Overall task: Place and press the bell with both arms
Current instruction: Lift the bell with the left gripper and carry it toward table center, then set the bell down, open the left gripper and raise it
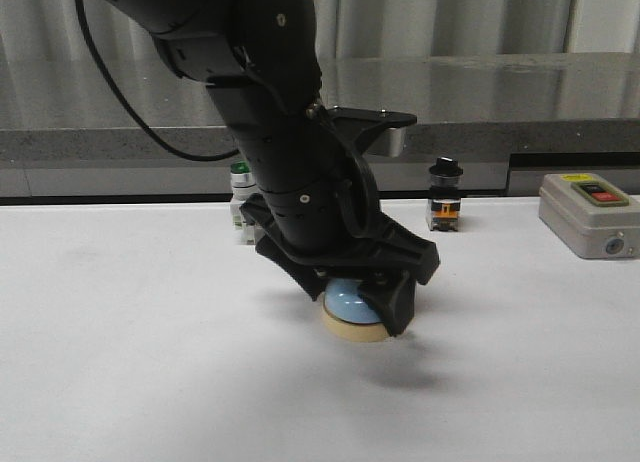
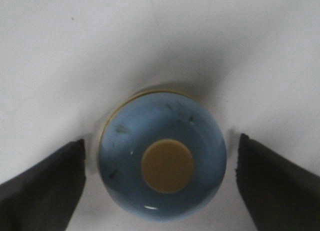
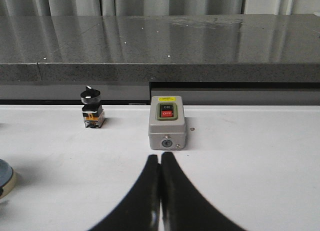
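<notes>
Blue bell [image 2: 162,158] sits on the white desk [image 1: 120,362] between my left tool's [image 1: 360,300] spread fingers [image 2: 42,183], right tool [image 3: 160,163] pressed together apart; closing off-centre could skid it sideways.

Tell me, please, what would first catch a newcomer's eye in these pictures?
The big black left arm's gripper dominates the middle of the white table, its fingers spread either side of the small light-blue dome-shaped bell with its cream button, apparently not touching it. Farther back on the right sits a grey box with red and black buttons; the right gripper points at it, fingers shut.
</notes>
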Action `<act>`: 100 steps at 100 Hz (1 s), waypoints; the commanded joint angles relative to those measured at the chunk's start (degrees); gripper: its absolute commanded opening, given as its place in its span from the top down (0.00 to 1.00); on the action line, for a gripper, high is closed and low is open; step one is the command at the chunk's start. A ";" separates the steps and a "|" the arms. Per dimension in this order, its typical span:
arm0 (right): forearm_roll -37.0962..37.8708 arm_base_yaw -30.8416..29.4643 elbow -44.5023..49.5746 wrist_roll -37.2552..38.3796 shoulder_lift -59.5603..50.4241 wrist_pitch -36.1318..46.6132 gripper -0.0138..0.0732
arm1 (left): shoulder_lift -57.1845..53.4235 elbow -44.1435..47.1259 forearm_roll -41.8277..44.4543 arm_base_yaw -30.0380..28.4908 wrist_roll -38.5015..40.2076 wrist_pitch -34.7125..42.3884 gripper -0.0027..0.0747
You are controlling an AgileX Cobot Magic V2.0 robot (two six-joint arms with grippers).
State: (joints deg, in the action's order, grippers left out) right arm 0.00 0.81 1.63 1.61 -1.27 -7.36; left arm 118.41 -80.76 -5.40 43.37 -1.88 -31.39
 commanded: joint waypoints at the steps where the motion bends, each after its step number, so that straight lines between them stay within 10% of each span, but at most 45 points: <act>1: 0.79 0.06 -0.95 -0.19 -0.72 5.25 0.91 | -3.00 -1.47 -0.97 0.44 0.13 0.56 0.07; 54: 0.79 0.06 -0.95 -0.19 -0.72 5.25 0.91 | -17.78 -1.01 -1.20 -0.50 0.72 -1.17 0.07; 100: 0.79 0.06 -0.95 -0.19 -0.72 5.25 0.91 | -42.50 18.76 -1.31 -14.88 1.88 8.42 0.07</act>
State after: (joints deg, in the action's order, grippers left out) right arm 0.00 0.81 1.63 1.61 -1.27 -7.36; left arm 83.36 -64.76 -5.97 31.57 -1.50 -28.11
